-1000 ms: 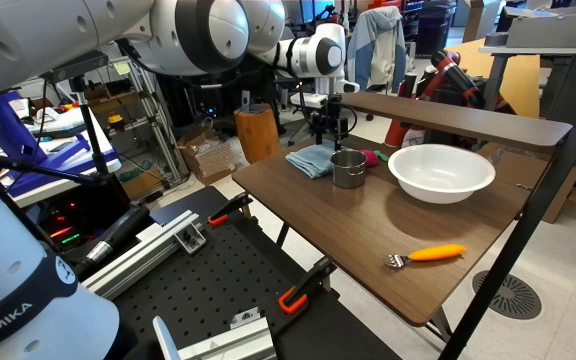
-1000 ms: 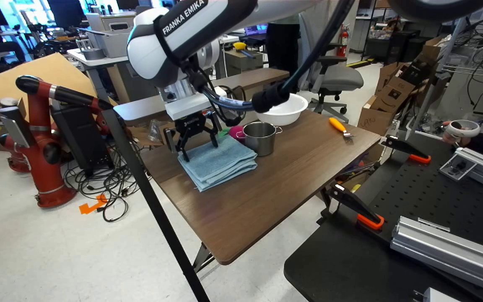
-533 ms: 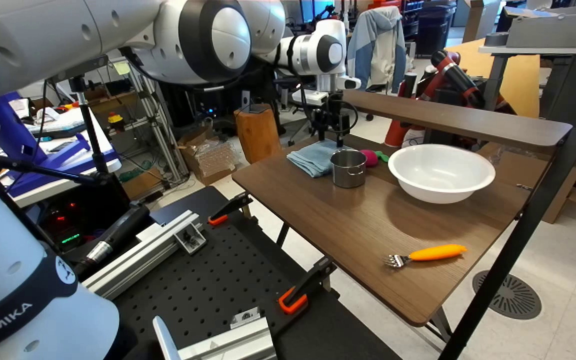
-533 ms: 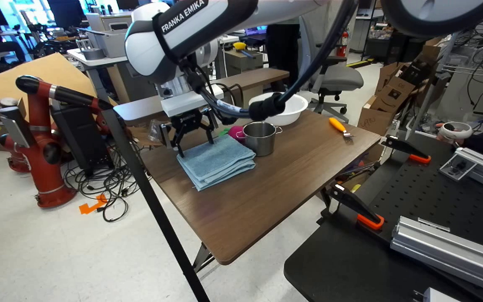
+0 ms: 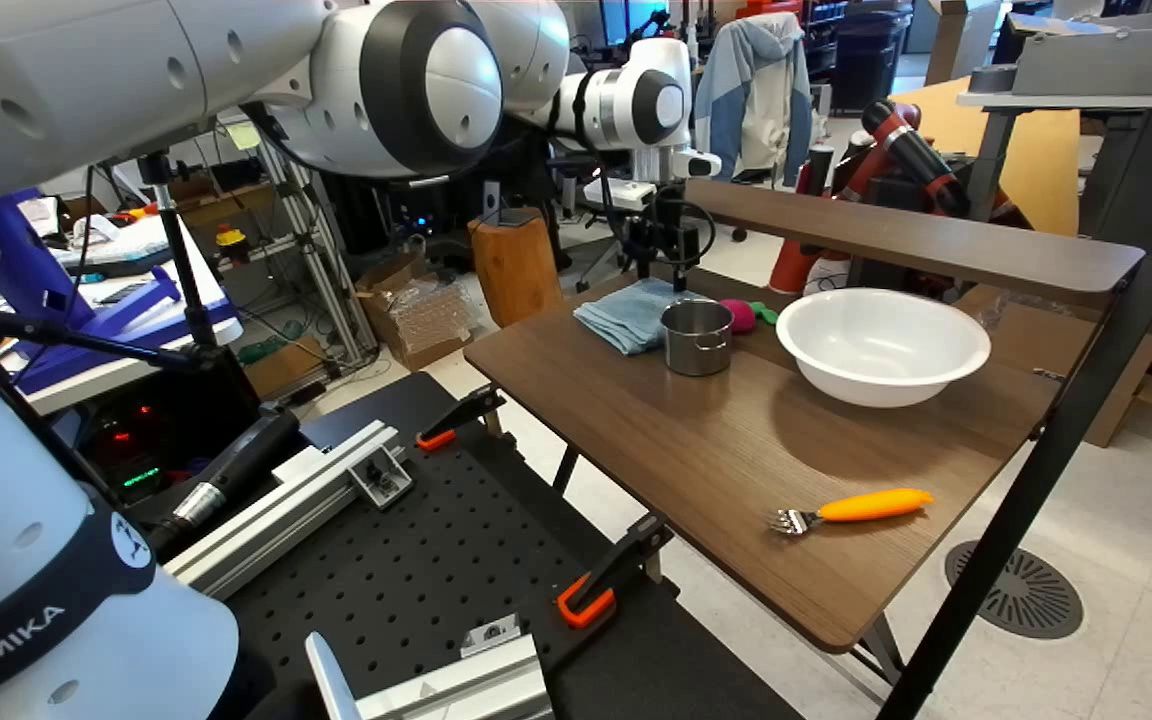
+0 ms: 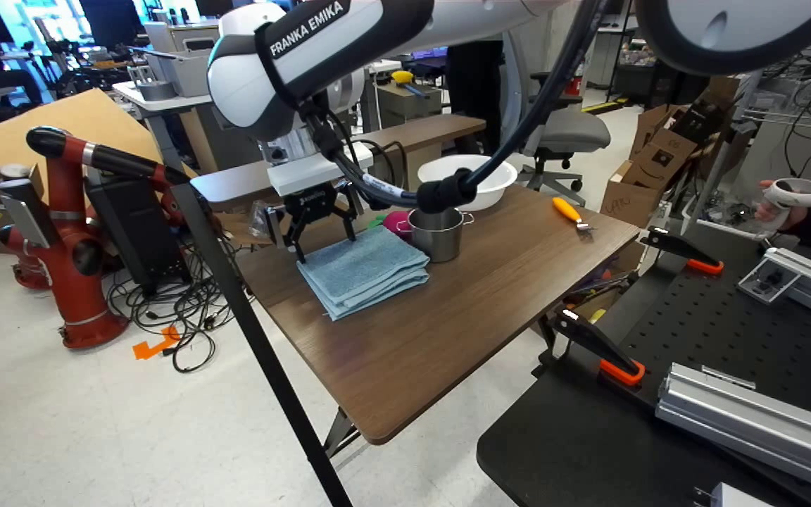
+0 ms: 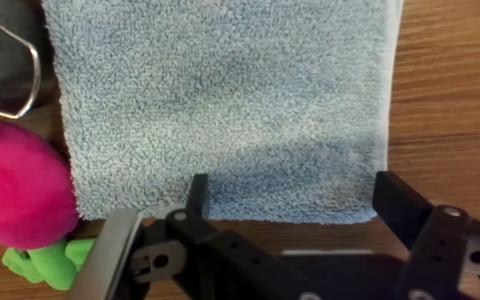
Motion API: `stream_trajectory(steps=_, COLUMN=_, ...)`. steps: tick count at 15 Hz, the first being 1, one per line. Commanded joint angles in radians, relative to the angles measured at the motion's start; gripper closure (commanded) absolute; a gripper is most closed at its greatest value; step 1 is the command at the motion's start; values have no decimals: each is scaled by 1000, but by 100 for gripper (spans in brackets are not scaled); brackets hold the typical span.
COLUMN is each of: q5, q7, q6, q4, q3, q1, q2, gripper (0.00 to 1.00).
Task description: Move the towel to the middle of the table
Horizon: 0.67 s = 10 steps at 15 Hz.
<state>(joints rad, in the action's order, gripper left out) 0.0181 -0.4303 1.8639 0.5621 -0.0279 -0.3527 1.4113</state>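
The claw (image 7: 292,177) hangs over one edge of the towel (image 7: 227,87), its fingers (image 7: 198,193) spread well apart; whether the tips touch it, I can't tell from here. The folded towel lies flat on the desk (image 6: 448,324), mostly reaching out from under the claw, away from the raised shelf (image 5: 916,230). Near the claw sit a pink toy (image 7: 19,191) and a metal pot (image 6: 436,241); farther from it is a white bowl (image 5: 881,350), and farthest, an orange-handled fork (image 5: 871,506).

Both exterior views overlook the table (image 5: 736,430) from opposite ends.
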Motion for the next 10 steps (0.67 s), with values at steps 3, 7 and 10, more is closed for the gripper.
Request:
stream_trajectory(steps=3, q5=4, q7=-17, q6=-11, q4=-40, q3=-5, q1=-19, q2=-5, gripper=0)
stream_trajectory(steps=7, q5=-1, q7=-11, q6=-15, q4=-46, q3=1, q1=-35, q2=-25, gripper=0)
stream_trajectory(steps=10, q5=6, q7=-3, q6=-53, q4=-169, q3=9, q1=-36, q2=42, gripper=0)
